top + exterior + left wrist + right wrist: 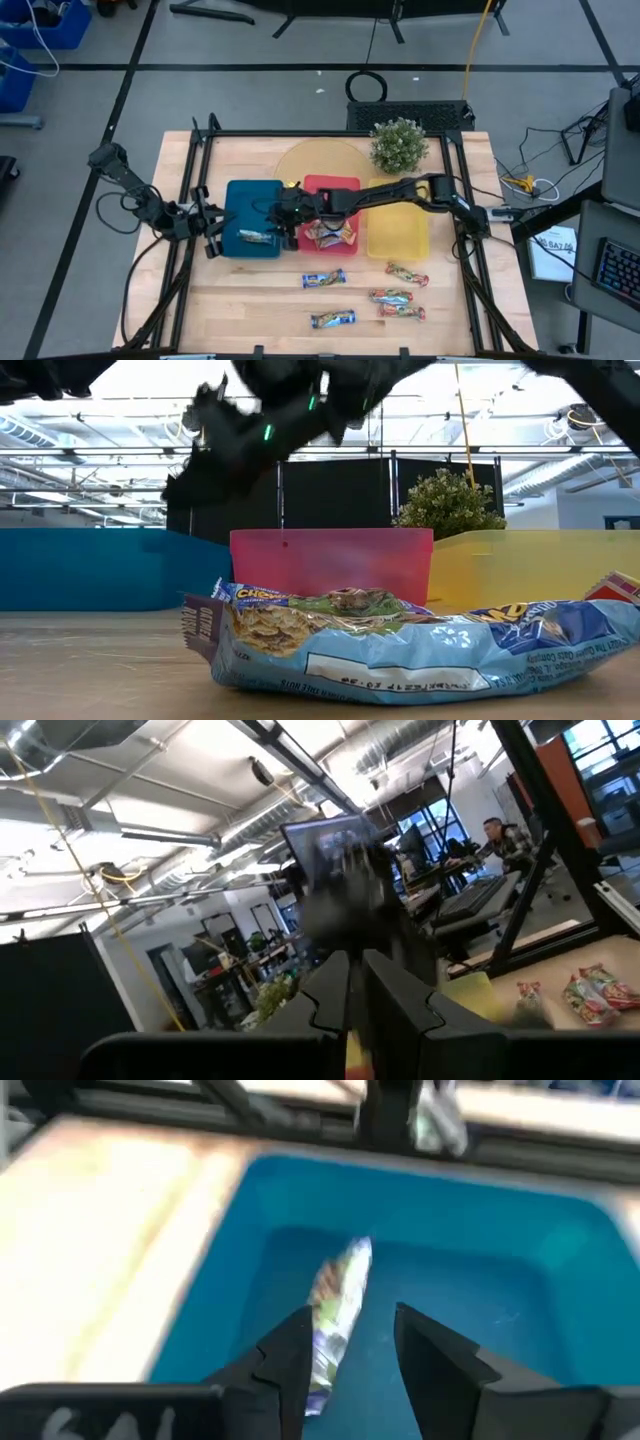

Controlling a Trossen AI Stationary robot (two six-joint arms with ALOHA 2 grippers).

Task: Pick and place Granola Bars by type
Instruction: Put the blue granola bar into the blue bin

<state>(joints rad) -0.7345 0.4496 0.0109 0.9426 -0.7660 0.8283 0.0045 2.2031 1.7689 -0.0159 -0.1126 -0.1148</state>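
My right gripper [284, 218] reaches across the red tray [331, 186] and hangs open over the blue tray [240, 197]. A white-and-purple bar [338, 1302] lies on that tray's floor under the open fingers; it also shows in the high view [255, 237]. Gold bars [331, 235] lie in the red tray. The yellow tray [398, 232] holds nothing. On the table lie two blue bars [323, 279] [333, 319] and three red-green bars [400, 296]. My left gripper [208, 230] waits shut at the blue tray's left edge. My right gripper stands open, tilted over the white-and-purple bar. The bar's near end [318, 1385] runs beside one finger [288, 1365]; I cannot tell whether that finger touches it. The bar lies flat on the blue tray's floor.
A potted plant [399, 145] and a round wooden board [315, 160] stand behind the trays. In the low view a blue bar [400, 650] lies close in front, with the three trays behind it. Bare table lies at the near left.
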